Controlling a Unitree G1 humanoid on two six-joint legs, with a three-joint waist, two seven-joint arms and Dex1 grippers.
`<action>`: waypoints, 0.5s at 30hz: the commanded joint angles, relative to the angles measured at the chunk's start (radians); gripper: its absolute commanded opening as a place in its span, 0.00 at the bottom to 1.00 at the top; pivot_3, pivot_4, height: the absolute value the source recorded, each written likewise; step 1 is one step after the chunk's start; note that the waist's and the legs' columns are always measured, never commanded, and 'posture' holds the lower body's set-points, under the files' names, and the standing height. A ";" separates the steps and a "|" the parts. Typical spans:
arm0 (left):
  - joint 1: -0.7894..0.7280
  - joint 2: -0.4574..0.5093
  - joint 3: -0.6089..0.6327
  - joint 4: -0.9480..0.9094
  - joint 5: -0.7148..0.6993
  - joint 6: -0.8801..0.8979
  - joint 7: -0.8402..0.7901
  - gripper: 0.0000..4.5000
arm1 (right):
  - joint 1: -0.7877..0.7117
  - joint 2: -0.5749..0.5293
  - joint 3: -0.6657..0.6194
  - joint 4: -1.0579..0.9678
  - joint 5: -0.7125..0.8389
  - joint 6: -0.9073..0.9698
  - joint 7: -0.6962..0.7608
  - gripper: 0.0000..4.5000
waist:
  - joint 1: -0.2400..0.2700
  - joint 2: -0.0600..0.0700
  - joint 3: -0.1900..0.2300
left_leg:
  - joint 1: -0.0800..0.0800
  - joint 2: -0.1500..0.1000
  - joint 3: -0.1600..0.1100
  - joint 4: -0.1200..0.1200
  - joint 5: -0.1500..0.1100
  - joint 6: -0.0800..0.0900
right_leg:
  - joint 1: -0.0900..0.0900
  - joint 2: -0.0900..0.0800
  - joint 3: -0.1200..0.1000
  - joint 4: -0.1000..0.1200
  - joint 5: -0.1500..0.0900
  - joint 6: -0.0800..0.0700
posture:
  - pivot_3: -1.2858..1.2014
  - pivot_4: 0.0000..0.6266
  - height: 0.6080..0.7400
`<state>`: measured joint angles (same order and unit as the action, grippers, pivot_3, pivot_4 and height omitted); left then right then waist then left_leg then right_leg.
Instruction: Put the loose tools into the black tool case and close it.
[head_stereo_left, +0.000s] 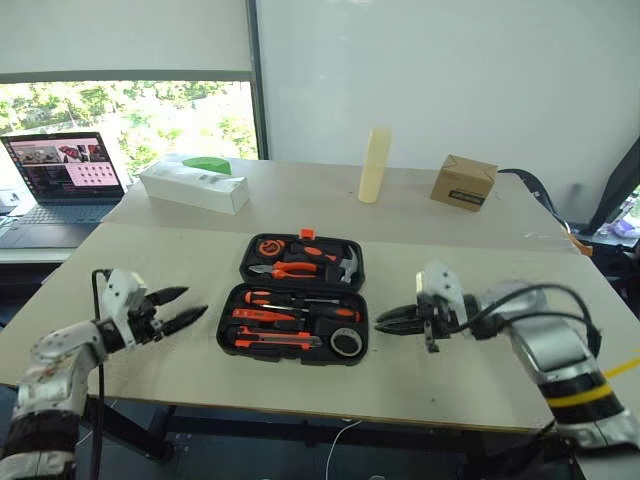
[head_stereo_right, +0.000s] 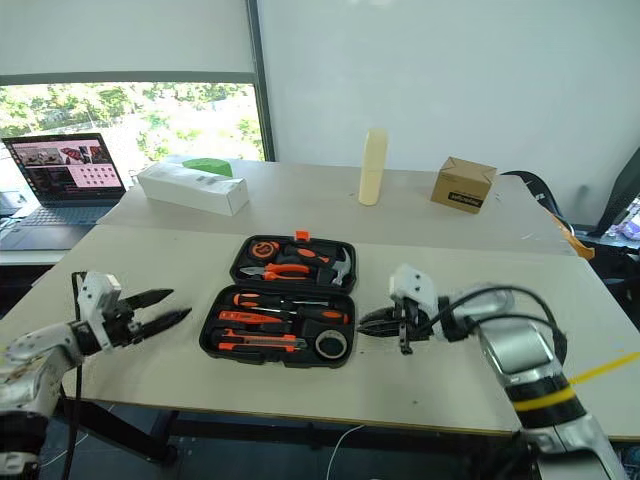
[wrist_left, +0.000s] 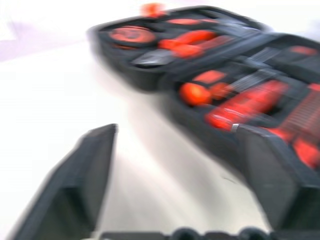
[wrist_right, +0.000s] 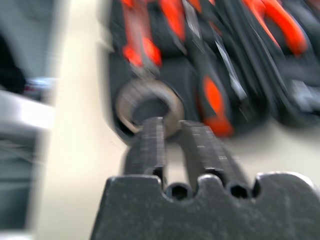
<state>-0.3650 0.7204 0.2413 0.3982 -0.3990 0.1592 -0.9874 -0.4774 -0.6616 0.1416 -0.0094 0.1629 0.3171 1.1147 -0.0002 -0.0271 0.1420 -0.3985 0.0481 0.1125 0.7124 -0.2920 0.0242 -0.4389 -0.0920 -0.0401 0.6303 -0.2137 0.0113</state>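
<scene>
Tool-wise, our left tool (head_stereo_left: 183, 307) is spread empty and our right tool (head_stereo_left: 385, 319) pinched shut on nothing, flanking the black plastic clamshell tool case (head_stereo_left: 300, 299) lying open mid-bench, tools apparently slotted, probably for closing.

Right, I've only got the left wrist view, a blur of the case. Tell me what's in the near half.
Observer: The near half of the tool case holds two screwdrivers, a utility knife and a tape roll.
Operator: Give me the lid state.
Observer: The case lies fully open and flat on the table, with its orange latch at the far edge.
Operator: Report the right end effector.
Observer: The right end effector is shut, empty, just right of the case near the tape roll.
Operator: And the left one.
Observer: The left end effector is open, off the case's left side, touching nothing.
</scene>
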 joint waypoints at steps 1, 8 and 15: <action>-0.020 -0.020 -0.032 -0.041 0.046 0.043 0.082 0.42 | 0.007 0.037 -0.009 0.046 -0.086 -0.148 -0.139 0.00 | -0.005 0.000 0.000 | 0.000 0.000 0.000 0.000 0.001 -0.002 | 0.000 0.000 0.000 0.000 0.000 0.000 | 0.52 0.24 1.00; 0.002 -0.043 -0.136 -0.184 0.098 0.215 0.147 0.01 | 0.000 0.134 0.054 0.103 -0.148 -0.204 -0.215 0.00 | -0.014 0.000 0.000 | 0.000 0.000 0.000 -0.001 0.004 -0.007 | 0.000 0.001 0.001 0.000 0.000 0.000 | 0.52 0.24 1.00; 0.006 -0.062 -0.200 -0.268 0.088 0.278 0.101 0.01 | 0.023 0.120 0.072 -0.013 -0.133 -0.094 -0.181 0.00 | -0.008 0.000 0.000 | 0.000 0.000 -0.001 -0.001 0.003 -0.006 | 0.000 0.000 0.001 0.000 0.000 0.000 | 0.52 0.24 1.00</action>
<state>-0.3475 0.6749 0.0787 0.1989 -0.2942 0.4383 -0.8415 -0.4541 -0.5435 0.2060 0.0699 0.0032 0.2030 0.9129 -0.0084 -0.0271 0.1421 -0.3992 0.0482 0.1118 0.7116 -0.2899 0.0206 -0.4392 -0.0917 -0.0394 0.6298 -0.2138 0.0115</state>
